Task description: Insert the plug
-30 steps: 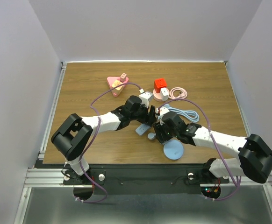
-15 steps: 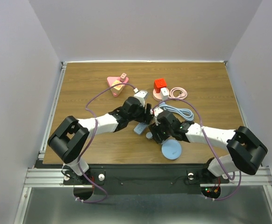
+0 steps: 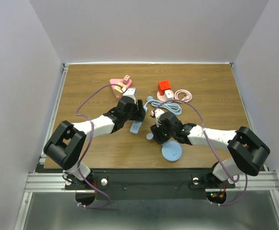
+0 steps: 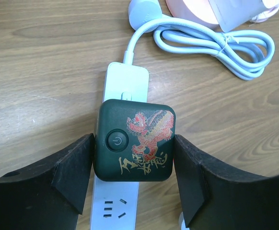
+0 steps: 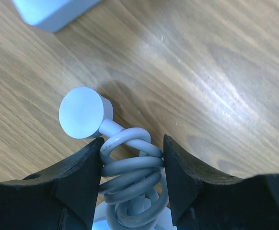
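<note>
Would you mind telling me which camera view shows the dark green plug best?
The left wrist view: the dark green plug fills the centre, gripped by the left pincer over the white power strip. From above, that pincer hides it; the right wrist misses it.

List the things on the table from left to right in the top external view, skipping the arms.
Pink triangular holder → white power strip → round plug → red block → pink coiled cable. The blue cable and blue disc overlap these, so both are left out.
</note>
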